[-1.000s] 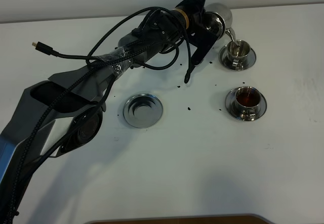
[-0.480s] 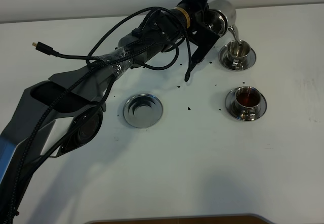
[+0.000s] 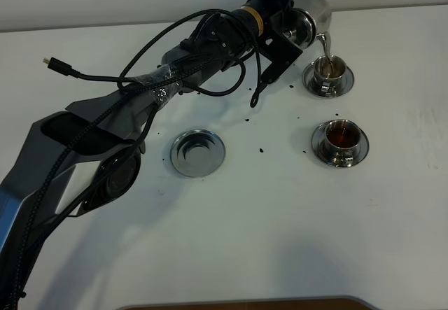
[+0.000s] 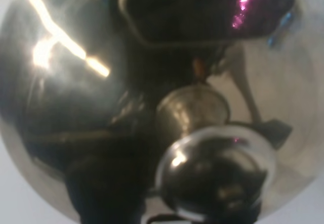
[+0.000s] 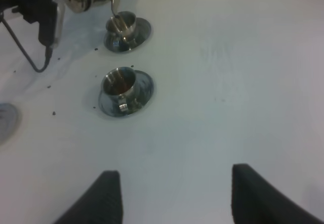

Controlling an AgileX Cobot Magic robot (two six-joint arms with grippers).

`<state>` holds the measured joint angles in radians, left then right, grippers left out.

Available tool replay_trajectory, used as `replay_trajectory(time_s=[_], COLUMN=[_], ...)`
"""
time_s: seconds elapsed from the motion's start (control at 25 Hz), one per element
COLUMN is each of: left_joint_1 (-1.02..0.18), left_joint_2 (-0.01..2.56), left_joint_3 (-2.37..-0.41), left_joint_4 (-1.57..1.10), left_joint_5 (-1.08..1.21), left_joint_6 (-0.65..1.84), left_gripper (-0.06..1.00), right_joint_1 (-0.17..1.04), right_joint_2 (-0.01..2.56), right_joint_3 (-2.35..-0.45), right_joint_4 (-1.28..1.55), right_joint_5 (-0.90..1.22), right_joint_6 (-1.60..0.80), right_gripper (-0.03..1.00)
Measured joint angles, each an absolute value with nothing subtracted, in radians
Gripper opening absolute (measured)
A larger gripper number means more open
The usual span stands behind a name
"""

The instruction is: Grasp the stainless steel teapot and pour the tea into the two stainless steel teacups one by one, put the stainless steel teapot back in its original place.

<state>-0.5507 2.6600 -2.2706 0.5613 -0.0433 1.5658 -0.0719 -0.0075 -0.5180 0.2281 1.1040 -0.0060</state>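
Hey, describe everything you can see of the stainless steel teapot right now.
The stainless steel teapot is a shiny, rounded, mirror-like pot with a domed lid and round knob. The left gripper holds it off the table, tipped so its thin curved spout points down into the far teacup. Whether tea is flowing is unclear.

The teapot [image 3: 313, 10], far teacup [image 3: 327, 70] and near teacup [image 5: 119, 93] are mirror-bright silver; the near one holds reddish-brown tea [image 3: 341, 136]. The lone saucer [image 3: 197, 152] shows concentric rings. The counter [image 3: 280, 219] is white, flecked with dark specks [image 3: 260, 150]. The black left arm [image 3: 210, 51] wears 1 gold band [image 3: 253, 17].
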Motion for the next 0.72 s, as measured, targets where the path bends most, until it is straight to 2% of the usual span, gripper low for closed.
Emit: replay_trajectory(time_s=[0.72], left_joint_1=[-0.53], left_joint_2=[2.66], left_joint_3=[-2.271], left_joint_4=[0.561], left_joint_5=[-0.106], left_joint_6=[1.642], left_gripper=[0.24], right_joint_1=[-0.072], right_joint_2=[-0.007], right_joint_3=[-0.518], right_joint_4=[0.228], right_joint_5=[1.104], right_joint_6=[-0.006], right_gripper=[0.48])
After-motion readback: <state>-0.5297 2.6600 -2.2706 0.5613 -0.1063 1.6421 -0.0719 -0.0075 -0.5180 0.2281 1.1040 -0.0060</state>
